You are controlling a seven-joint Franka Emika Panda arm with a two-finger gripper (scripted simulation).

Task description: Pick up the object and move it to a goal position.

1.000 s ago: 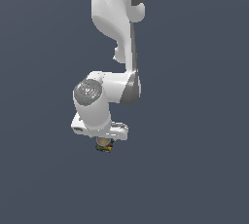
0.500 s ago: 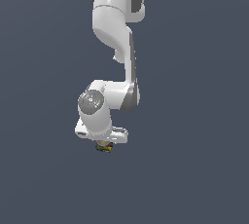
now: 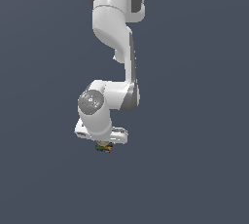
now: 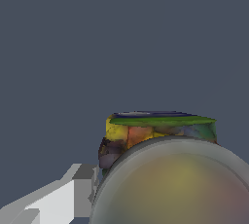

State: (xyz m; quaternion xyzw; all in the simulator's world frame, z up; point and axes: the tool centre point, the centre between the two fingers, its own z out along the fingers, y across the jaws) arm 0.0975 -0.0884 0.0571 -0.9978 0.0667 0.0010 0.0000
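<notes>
The object (image 3: 104,146) sits tucked right under the gripper (image 3: 103,144), w/ its grey-tan top and multicolour sides filling the lower right of the wrist view (image 4: 160,135). Fingers are hidden in the exterior view and only one shows in the wrist view, so can't tell if the hand is clamped on it. Risk: a shallow or off-centre pinch on something this tiny could let it slip out mid-transfer.

Exterior view frames the lower part of the arm (image 3: 114,47); wrist view sits close against the object (image 4: 160,135).
</notes>
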